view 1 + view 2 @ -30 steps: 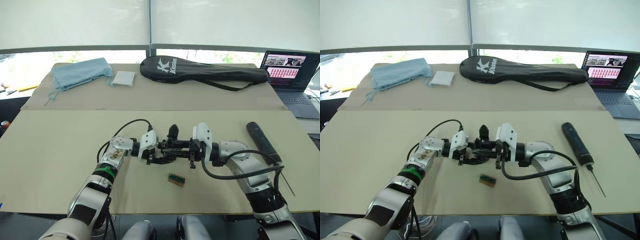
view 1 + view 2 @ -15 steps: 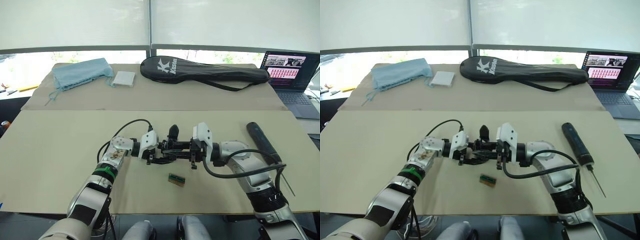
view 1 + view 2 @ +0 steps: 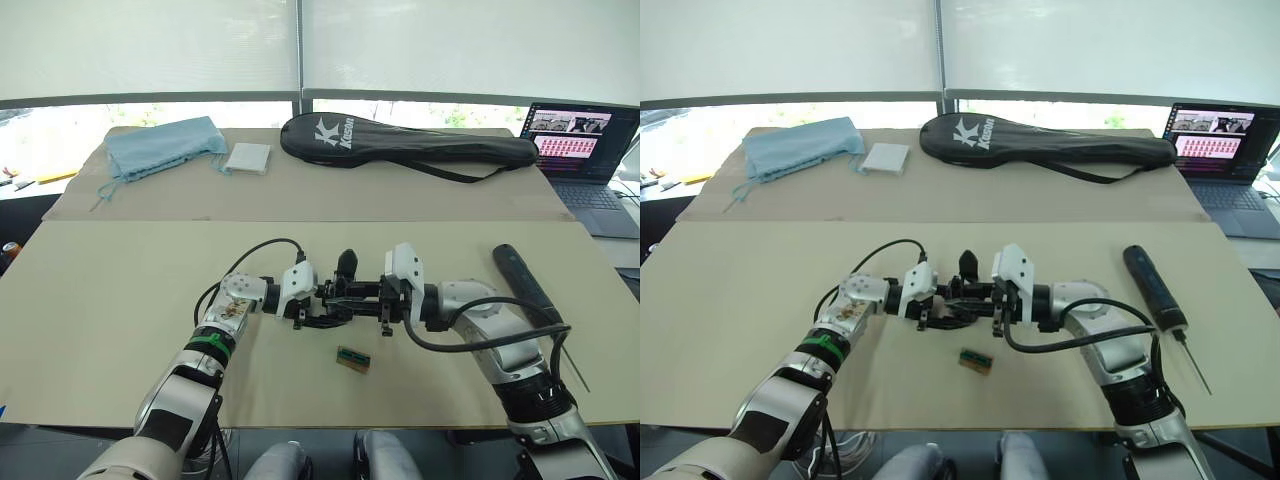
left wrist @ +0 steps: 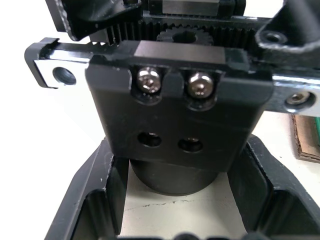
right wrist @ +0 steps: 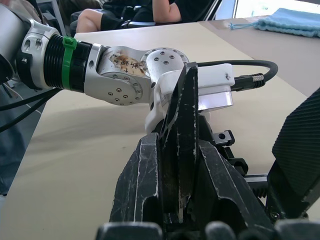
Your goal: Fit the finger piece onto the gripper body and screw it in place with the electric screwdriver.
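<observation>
Fitting the finger piece to the gripper body, mid-table between both arms.

The left gripper (image 3: 318, 303) clasps the gripper body (image 4: 175, 120); the right gripper (image 3: 362, 298) pinches the finger piece (image 5: 182, 145) upright against it. Next: seat it over the two empty holes, then fetch the electric screwdriver (image 3: 525, 284), lying untouched far right.

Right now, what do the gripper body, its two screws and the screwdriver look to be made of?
The gripper body looks like matte black plastic, possibly anodised metal: dull, with moulded rack teeth along its top. Its two screws look like bright steel, shiny with socket heads. The screwdriver seems to have a dark, matte plastic or rubbery handle and a thin, pale metal bit.
</observation>
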{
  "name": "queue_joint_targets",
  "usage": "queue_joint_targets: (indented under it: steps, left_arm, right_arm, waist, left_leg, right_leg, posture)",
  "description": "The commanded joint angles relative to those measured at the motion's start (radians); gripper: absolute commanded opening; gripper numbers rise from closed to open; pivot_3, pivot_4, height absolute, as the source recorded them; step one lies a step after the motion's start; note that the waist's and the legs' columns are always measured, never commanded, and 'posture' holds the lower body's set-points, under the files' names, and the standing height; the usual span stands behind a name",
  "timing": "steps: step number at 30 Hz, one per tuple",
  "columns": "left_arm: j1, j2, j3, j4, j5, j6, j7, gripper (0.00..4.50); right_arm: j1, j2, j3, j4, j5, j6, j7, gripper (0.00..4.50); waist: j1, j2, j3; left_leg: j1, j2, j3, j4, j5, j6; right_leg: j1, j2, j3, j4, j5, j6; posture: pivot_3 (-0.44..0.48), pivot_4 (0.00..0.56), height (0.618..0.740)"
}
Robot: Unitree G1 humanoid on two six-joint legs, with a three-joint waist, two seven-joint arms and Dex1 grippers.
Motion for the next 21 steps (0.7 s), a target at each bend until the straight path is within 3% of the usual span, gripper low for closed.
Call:
queue_joint_targets:
  steps: [1,21]
  left_arm:
    - [0.014,0.002,-0.019,0.008,0.023,-0.001,-0.007,2.28]
    - [0.018,0.007,-0.018,0.007,0.024,0.0,-0.004,2.28]
  right_arm:
    - [-0.002,-0.014,0.008,0.015,-0.015,0.038,-0.014,0.41]
    - [0.004,-0.034,0.031,-0.026,-0.006,0.118,-0.001,0.41]
  waist:
    - [0.0,0.0,0.0]
    - [0.0,0.0,-0.002]
  left_leg:
    - [0.0,0.0,0.0,0.0,0.0,0.0]
    - [0.0,0.0,0.0,0.0,0.0,0.0]
  right_leg:
    - [0.0,0.0,0.0,0.0,0.0,0.0]
    - [0.0,0.0,0.0,0.0,0.0,0.0]
  posture:
    - [0.0,0.15,0.74]
    - [0.0,0.15,0.74]
